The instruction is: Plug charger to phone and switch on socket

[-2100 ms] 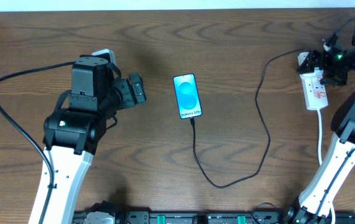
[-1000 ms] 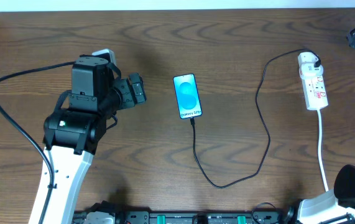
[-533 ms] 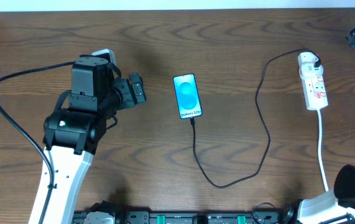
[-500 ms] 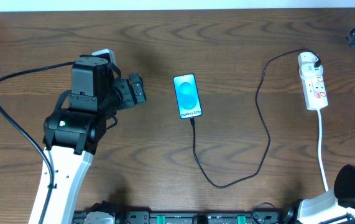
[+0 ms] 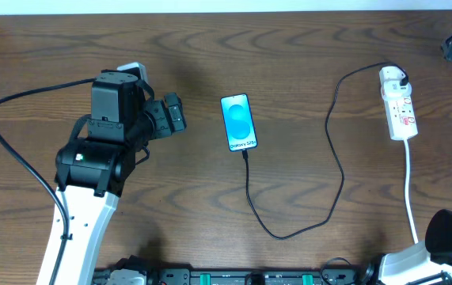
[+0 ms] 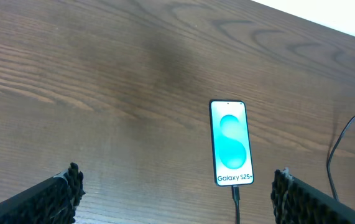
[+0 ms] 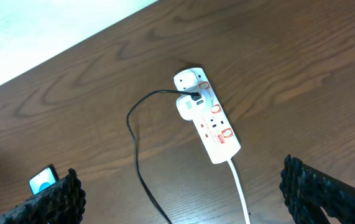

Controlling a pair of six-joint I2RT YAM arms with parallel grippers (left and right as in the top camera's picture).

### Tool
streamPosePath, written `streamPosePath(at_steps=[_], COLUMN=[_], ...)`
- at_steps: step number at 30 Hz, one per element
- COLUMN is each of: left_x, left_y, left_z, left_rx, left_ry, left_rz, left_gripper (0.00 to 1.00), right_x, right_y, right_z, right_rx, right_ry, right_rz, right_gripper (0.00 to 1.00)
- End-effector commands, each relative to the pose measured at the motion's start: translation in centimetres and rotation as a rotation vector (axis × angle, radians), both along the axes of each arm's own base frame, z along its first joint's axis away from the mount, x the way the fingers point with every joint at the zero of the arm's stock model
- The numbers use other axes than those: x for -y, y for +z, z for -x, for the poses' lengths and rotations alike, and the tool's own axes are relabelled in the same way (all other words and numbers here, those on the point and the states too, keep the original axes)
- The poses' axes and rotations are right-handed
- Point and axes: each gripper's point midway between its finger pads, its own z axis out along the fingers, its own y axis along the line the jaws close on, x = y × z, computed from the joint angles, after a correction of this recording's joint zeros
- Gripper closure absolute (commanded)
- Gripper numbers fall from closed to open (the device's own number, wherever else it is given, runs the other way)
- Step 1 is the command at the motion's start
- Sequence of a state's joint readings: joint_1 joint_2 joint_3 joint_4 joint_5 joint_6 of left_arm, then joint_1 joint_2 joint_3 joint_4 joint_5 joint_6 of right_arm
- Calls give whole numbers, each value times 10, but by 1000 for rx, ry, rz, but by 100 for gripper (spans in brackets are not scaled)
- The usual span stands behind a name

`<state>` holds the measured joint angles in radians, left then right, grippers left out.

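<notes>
1. Lying flat near the middle of the table (image 5: 210, 47) is one phone (image 5: 238, 121), screen up and lit blue, with black "Galaxy S25+" text at its lower end.
2. One charger (image 5: 336, 170) is in view: a thin black cable whose small connector tip (image 5: 244, 153) meets the phone's lower edge. From there it runs toward the near edge, loops once, and climbs to the right side of the table.
3. One socket (image 5: 398, 105), a narrow white strip, lies at the far right, well apart from the phone. The charger's other end goes into a plug seated near the strip's far end (image 7: 189, 106).
4. Three red-ringed markings show along the strip in the right wrist view; whether any switch is on cannot be told.
5. One white cord (image 5: 409, 190) leaves the strip's near end and runs toward the front of the table.
6. Two arms are present. The left gripper (image 6: 177, 193) hovers to the left of the phone with its jaws spread wide and nothing between them; two dark fingertips (image 6: 70, 183) sit at the lower corners of its wrist view.
7. The right gripper (image 7: 183, 186) hangs to the right of the socket, well clear of it, jaws likewise wide apart and empty.
</notes>
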<state>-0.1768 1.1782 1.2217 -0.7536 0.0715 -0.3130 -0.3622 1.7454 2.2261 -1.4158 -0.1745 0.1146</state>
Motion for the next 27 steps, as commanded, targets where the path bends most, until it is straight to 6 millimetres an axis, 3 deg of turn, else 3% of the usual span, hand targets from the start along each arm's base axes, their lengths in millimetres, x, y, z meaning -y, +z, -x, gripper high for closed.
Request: streamPosePath(at_steps=[1,7,15,27], left_x=[-5,-8,-8,-13], left_y=[-2,-30,-11,-9], left_z=[3,20,17,46], left_rx=[0,2,348,826], left_ry=[5,5,14,20], left_rz=[-19,-19,38,124], left_gripper=[2,2,2,2], right_x=[1,1,1,1], right_y=[0,0,0,0], right_z=[-1,-1,-1,-1], right_rx=[-1,-1,-1,-1], right_ry=[-12,-12,-12,-12], right_rz=[2,2,2,2], right_gripper=[1,1,1,1])
